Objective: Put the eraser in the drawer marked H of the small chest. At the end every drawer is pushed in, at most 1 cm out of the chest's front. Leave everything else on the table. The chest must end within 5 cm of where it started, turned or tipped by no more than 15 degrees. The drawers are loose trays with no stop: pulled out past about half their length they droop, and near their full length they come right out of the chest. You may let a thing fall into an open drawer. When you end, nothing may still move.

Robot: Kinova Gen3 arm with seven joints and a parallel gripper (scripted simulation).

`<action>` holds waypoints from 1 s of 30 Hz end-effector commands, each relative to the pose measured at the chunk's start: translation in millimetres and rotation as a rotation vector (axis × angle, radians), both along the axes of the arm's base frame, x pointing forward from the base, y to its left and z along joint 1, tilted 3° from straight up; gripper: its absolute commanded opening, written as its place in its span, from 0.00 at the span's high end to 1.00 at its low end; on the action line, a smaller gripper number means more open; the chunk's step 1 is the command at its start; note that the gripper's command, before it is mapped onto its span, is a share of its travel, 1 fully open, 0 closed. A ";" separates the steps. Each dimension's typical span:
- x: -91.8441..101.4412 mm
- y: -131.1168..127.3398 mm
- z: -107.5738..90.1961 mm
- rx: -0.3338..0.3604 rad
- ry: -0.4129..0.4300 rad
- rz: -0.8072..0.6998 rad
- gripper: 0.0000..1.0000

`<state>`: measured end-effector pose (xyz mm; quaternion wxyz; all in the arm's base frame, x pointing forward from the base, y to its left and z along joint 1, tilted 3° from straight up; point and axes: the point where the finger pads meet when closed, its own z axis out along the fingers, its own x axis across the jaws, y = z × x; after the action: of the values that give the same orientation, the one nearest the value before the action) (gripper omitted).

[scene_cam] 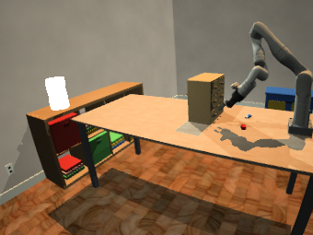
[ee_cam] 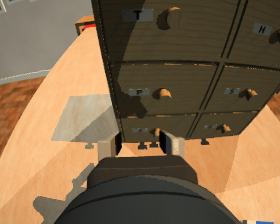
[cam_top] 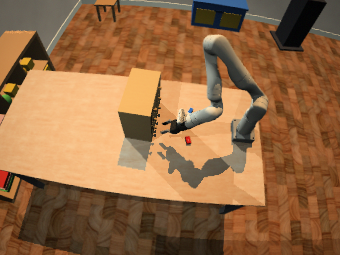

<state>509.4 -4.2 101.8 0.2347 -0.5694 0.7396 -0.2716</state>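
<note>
End effector released before the chest; eraser on the surface.
My end effector (cam_top: 164,128) (scene_cam: 226,105) (ee_cam: 140,139) is open, fingers spread with nothing between them, directed at the drawer fronts of the upright chest (cam_top: 140,90) (scene_cam: 199,99) (ee_cam: 165,42). Drawer H (ee_cam: 250,47) is in the right column of my wrist view, level with drawer T (ee_cam: 142,37); both fronts appear closed. The blue-and-white piece, apparently the eraser (cam_top: 190,110) (scene_cam: 248,116) (ee_cam: 260,222), lies on the surface (cam_top: 75,133) (scene_cam: 120,118) (ee_cam: 65,160) between the chest and my base (cam_top: 250,138) (scene_cam: 293,131), outside the drawers. The red piece (cam_top: 188,140) (scene_cam: 243,126) lies apart from it on the same surface.
</note>
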 end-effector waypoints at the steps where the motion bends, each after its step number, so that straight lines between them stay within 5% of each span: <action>1: 0.0 1.0 -0.6 0.000 -0.001 0.002 0.00; 17: 0.4 1.1 -3.4 0.000 -0.003 0.002 0.00; 30: 2.8 2.6 -56.0 0.000 -0.003 0.002 0.00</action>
<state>517.0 -9.4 64.5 0.2415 -0.5635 0.7370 -0.2845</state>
